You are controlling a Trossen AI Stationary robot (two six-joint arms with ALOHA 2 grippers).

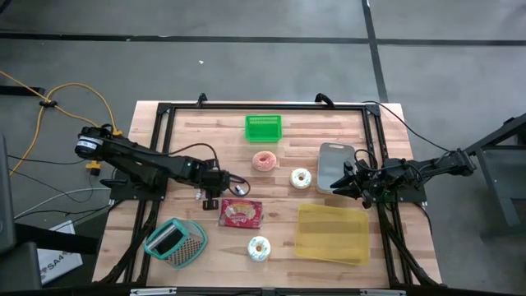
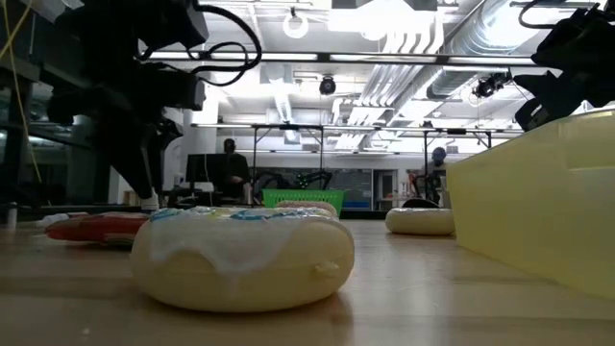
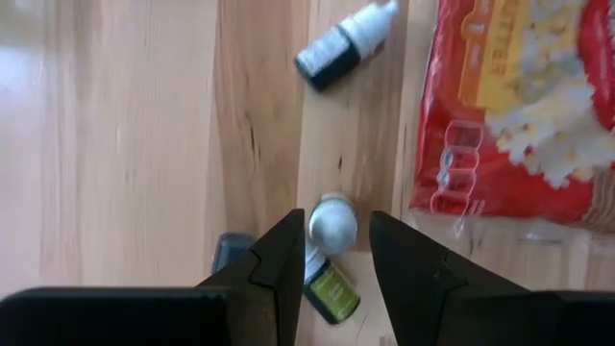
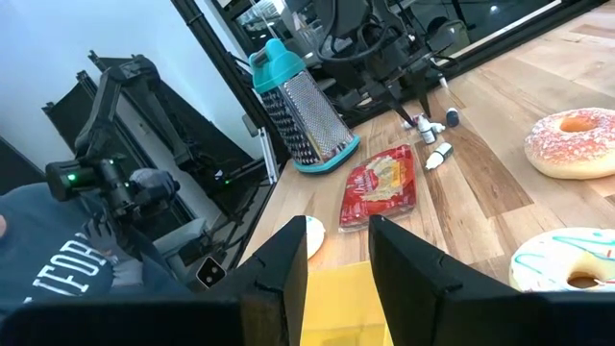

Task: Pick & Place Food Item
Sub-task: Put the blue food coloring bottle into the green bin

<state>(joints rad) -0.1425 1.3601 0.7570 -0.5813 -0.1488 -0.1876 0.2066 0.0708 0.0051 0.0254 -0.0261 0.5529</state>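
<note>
A red popcorn packet (image 1: 241, 213) lies flat on the table in front of my left arm. There are three doughnuts: a pink one (image 1: 264, 160), a white one (image 1: 301, 178) and one near the front edge (image 1: 259, 247). My left gripper (image 1: 219, 194) points steeply down, open, beside the packet's (image 3: 519, 106) far-left corner. A small standing bottle's white cap (image 3: 332, 223) sits between its fingertips; I see no touch. A second small bottle (image 3: 342, 48) lies a little ahead. My right gripper (image 1: 349, 181) waits level at the table's right, open, with nothing between its fingers (image 4: 336, 264).
A green basket (image 1: 263, 127) stands at the back middle. A grey tray (image 1: 331, 160) lies by my right gripper, and a yellow container (image 1: 333, 233) sits at the front right. At the front left lies a teal grater (image 1: 175, 241). People show in the room behind.
</note>
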